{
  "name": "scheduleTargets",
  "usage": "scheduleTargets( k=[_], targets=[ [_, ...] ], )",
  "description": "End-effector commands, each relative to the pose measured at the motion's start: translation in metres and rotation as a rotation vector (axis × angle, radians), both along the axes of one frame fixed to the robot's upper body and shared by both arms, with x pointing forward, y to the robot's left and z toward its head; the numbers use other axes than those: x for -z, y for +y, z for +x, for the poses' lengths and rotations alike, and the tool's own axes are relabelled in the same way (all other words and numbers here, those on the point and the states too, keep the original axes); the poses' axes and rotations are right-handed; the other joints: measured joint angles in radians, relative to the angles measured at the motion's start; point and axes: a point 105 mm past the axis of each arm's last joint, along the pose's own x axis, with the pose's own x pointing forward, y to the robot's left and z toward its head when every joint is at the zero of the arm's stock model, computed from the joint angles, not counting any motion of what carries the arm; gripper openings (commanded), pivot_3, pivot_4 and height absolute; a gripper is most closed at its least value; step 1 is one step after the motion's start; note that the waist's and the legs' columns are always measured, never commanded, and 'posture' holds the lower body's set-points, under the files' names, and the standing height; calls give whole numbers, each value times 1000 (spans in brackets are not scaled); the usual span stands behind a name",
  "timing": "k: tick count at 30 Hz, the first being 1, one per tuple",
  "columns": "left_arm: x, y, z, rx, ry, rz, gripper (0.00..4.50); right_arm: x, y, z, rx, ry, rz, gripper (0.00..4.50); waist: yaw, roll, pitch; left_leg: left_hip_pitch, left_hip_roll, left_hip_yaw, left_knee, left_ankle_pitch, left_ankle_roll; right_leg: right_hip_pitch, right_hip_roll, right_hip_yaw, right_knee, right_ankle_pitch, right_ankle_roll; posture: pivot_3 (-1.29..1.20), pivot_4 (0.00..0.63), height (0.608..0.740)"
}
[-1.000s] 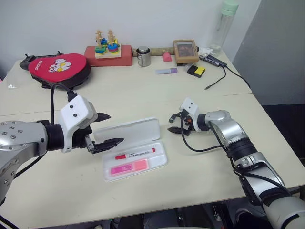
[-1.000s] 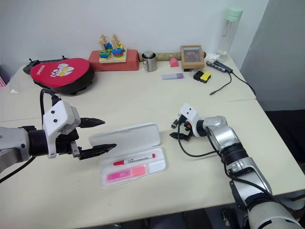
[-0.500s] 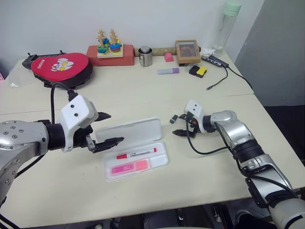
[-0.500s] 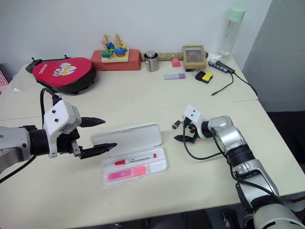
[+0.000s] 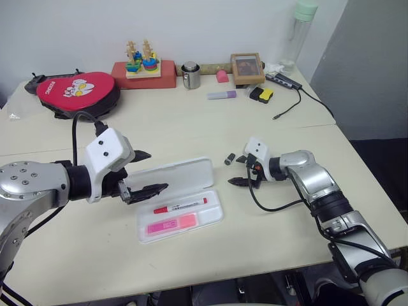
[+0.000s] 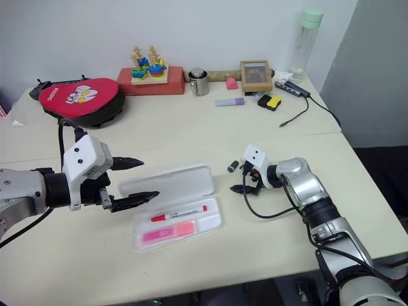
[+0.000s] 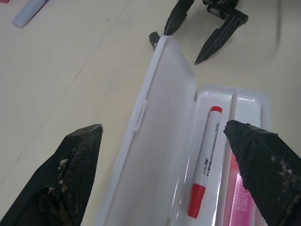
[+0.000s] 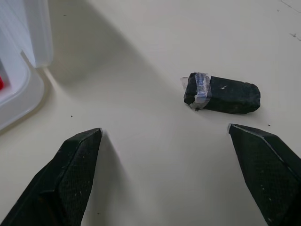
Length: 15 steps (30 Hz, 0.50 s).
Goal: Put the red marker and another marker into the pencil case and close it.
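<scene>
The white pencil case (image 5: 182,173) lies open at the middle of the table, lid folded back. In its tray lie the red marker (image 5: 182,206) and, in front of it, the pink highlighter (image 5: 172,224). My left gripper (image 5: 156,171) hovers open over the lid's left end, nothing between its fingers. In the left wrist view the red marker (image 7: 205,160) and the pink highlighter (image 7: 244,202) lie side by side in the tray. My right gripper (image 5: 234,171) stands open just off the case's right end, empty, beside a small black piece (image 8: 221,93).
Along the back stand a red cartoon pouch (image 5: 80,91), a stacking toy on a red block (image 5: 145,67), a metal cup (image 5: 190,75), a lavender highlighter (image 5: 222,95), a framed picture (image 5: 248,67), a cable (image 5: 290,105) and a bottle (image 5: 301,32).
The head view has shifted a little. My right gripper has turned slightly beside the black piece. The case, the markers and my left gripper stay where they were.
</scene>
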Motion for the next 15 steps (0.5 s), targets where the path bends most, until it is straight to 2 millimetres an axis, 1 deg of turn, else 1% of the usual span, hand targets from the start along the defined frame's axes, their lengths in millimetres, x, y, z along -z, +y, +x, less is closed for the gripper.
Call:
scheduleTargets(
  k=[1, 6, 15],
  targets=[
    [-8, 0, 1, -1, -49, 7, 4426, -2, 7, 6, -10, -18, -2, 4500, 0, 0, 0, 1, 0, 0, 0, 0, 0, 0, 0, 0, 0, 0, 0, 0, 150, 740],
    [-9, 1, -2, -4, -46, 9, 4426, -5, 13, 19, 4, -53, 0, 4500, -2, 0, 0, 2, 0, 2, 0, 0, 0, 1, 0, 1, 0, 1, 0, 0, 150, 740],
    [-9, 3, -2, -11, -45, 12, 4426, -6, 19, 19, -22, -59, 13, 4500, -1, 0, 0, 1, 0, 1, 0, 0, 0, 1, 0, 1, 0, 1, 0, 0, 150, 740]
  ],
)
